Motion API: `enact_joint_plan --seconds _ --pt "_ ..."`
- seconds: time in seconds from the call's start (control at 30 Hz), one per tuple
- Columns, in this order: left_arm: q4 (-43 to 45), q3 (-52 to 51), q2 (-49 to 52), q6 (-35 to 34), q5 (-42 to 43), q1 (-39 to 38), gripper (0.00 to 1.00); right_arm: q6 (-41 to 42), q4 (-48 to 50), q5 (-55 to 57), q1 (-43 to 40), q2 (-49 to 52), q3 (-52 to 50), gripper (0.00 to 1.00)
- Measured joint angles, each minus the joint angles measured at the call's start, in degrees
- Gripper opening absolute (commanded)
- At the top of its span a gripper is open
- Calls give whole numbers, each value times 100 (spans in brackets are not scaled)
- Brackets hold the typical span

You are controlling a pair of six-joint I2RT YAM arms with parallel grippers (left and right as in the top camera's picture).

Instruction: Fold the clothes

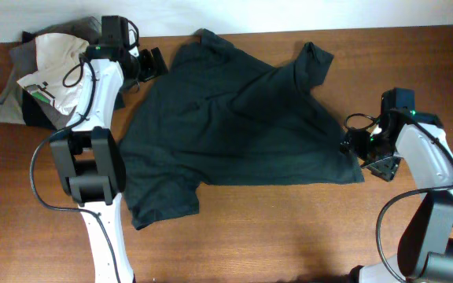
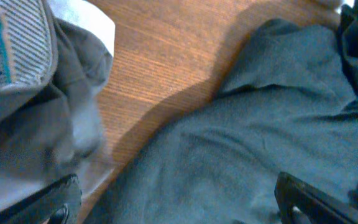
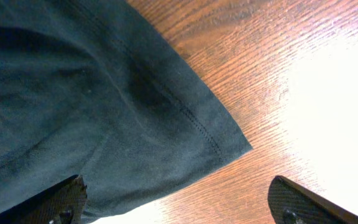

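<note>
Overhead view of a wooden table (image 1: 289, 228) with a dark green shirt (image 1: 242, 126) spread rumpled across its middle, one part reaching the near left and another the far right. A pile (image 1: 42, 71) of grey and pale garments lies at the far left corner, apart from the shirt. The left gripper (image 1: 149, 64) sits at the far left, between the pile and the shirt's far left edge. In the left wrist view its fingers (image 2: 61, 202) stand wide apart and grasp nothing, with shirt cloth and bare wood showing between them; whether they touch the cloth cannot be told. The right gripper (image 1: 376, 161) sits at the right side of the table, just beside the shirt's right edge. In the right wrist view its jaws are likewise apart and empty, and a stitched corner of the shirt lies on the wood between the two fingers (image 3: 303, 202).
</note>
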Motion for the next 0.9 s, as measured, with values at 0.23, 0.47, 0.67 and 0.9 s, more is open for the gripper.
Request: enact_joint_plan --seconds 0.23,0.47,0.67,0.9 --pt "-507 103 0 2 107 2 99 59 428 -2 0 610 -313 51" --pt "-516 103 0 2 122 2 99 313 544 -2 0 761 -313 4" --pt "-595 103 0 2 330 2 99 529 535 87 0 791 -313 33" --pt "-629 103 0 2 382 2 99 553 63 195 0 791 -313 83"
